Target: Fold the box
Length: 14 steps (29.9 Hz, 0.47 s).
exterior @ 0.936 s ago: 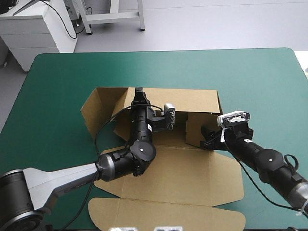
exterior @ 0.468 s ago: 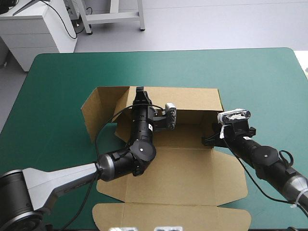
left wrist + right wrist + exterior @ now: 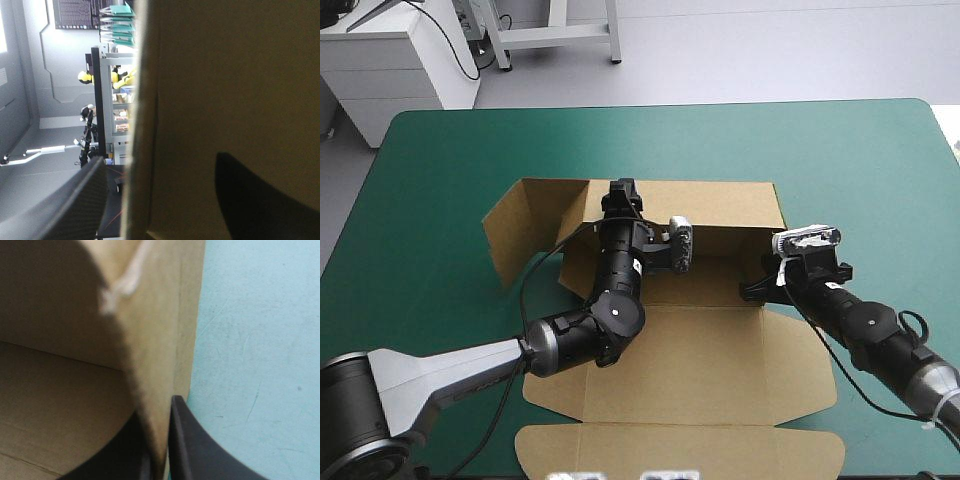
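Observation:
The brown box (image 3: 700, 350) lies at the table's middle, its back wall raised and its lid flat toward the front. My left gripper (image 3: 623, 192) sits at the top of the back wall. In the left wrist view its fingers (image 3: 65, 205) stand apart, open, with the board's edge (image 3: 145, 125) between them. My right gripper (image 3: 757, 285) is at the box's right end. In the right wrist view it (image 3: 159, 460) is shut on the upright right wall (image 3: 165, 365), with the box's floor (image 3: 60, 405) on one side and the cover on the other.
A side flap (image 3: 510, 235) stands out at the box's left end. The lid's front flap (image 3: 680, 450) reaches close to the table's front edge. Bare teal-green cover (image 3: 820, 150) runs behind and to the right of the box.
My right gripper shut on the right wall. My left gripper, shut on the back wall before, has opened.

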Tool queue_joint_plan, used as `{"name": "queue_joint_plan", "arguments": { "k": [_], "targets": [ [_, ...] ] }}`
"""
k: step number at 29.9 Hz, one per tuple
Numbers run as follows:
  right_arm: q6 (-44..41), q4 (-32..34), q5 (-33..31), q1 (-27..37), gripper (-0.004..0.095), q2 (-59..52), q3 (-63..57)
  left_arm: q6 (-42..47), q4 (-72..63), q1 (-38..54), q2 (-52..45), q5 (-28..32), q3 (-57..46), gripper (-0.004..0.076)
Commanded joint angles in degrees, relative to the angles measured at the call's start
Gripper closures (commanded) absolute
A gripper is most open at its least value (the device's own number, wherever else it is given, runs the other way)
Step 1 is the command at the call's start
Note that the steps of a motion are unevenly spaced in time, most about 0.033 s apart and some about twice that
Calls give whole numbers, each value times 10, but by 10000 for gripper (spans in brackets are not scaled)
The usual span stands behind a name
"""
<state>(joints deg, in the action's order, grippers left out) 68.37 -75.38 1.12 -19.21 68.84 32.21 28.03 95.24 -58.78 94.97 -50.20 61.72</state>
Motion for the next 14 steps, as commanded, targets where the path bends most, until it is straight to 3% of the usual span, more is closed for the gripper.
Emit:
{"name": "queue_joint_plan", "arguments": {
  "k": [1, 5, 14],
  "targets": [
    [0, -6, -17, 0, 928, 0, 12, 27, 49, -2, -22, -13, 16, 181],
    [0, -6, 11, 0, 928, 5, 22, 27, 48, -19, -22, -34, 16, 182],
    [-4, -6, 6, 0, 928, 83, 99, 27, 45, -95, -22, -125, 16, 195]
  ]
}}
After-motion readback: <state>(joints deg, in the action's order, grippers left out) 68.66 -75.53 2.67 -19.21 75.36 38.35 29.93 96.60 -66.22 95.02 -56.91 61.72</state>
